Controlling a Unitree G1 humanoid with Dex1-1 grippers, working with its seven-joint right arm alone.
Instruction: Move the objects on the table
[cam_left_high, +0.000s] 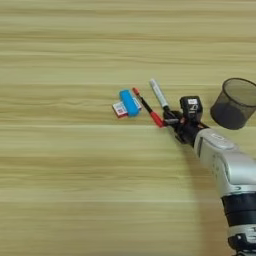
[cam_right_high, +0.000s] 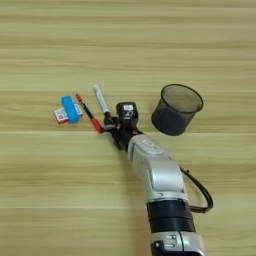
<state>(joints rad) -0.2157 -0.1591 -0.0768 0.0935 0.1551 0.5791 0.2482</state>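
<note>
The gripper (cam_right_high: 111, 125) is low on the tabletop (cam_right_high: 128, 45), at the black-capped end of the marker (cam_right_high: 100, 99). It is closed. The marker lies flat, slanting up and to the left. Just to its left lies the red pen (cam_right_high: 88, 113), almost parallel. Further left the blue block (cam_right_high: 69, 108) lies on the card (cam_right_high: 60, 115). The mesh cup (cam_right_high: 176, 109) stands on the right.

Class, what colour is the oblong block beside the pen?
Blue; the oblong block shows best in the left eye view.
</note>
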